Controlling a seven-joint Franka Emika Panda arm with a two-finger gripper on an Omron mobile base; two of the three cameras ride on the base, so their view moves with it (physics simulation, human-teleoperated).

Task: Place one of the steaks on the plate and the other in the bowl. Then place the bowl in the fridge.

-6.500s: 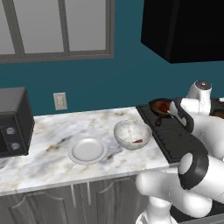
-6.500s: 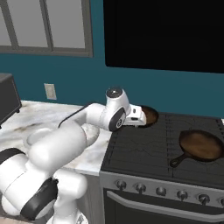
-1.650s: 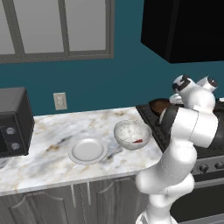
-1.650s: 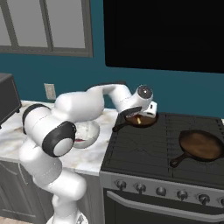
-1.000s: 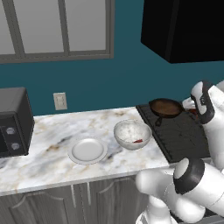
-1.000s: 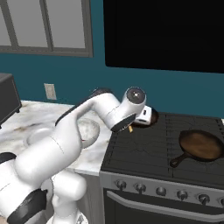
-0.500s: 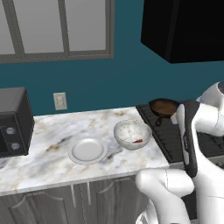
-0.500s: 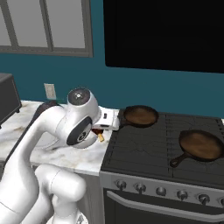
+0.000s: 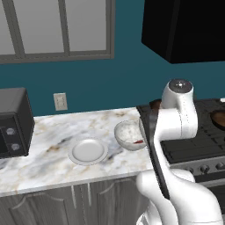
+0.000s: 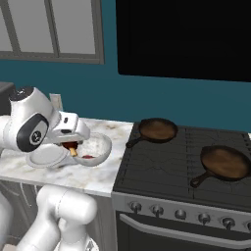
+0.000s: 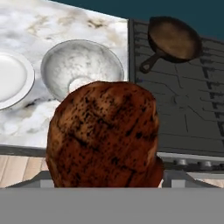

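My gripper (image 10: 70, 147) hangs high up, in front of the bowl on its near side, shut on the dark brown-red steak (image 10: 67, 144); its yellowish bone tip pokes downward. That steak (image 11: 104, 135) looms large in the hand view and hides my fingertips. The deep white-grey bowl (image 10: 96, 148) stands near the counter's stove end, with the flat red steak (image 10: 87, 157) lying inside it. The small white plate (image 9: 88, 150) rests bare just left of the bowl (image 9: 128, 134). In the hand view the bowl (image 11: 82, 69) and plate (image 11: 9, 78) lie beyond the held steak.
A black stove (image 10: 166, 169) adjoins the counter on the right, carrying two dark skillets (image 10: 158, 129) (image 10: 225, 162). A dark countertop oven (image 9: 12, 123) stands at the counter's left end. My own arm (image 9: 176, 118) blocks part of the stove in the left base view.
My arm has swung left from the skillet over the stove to the near side of the bowl, carrying the dark steak with it. Bowl, plate and red steak have stayed put.
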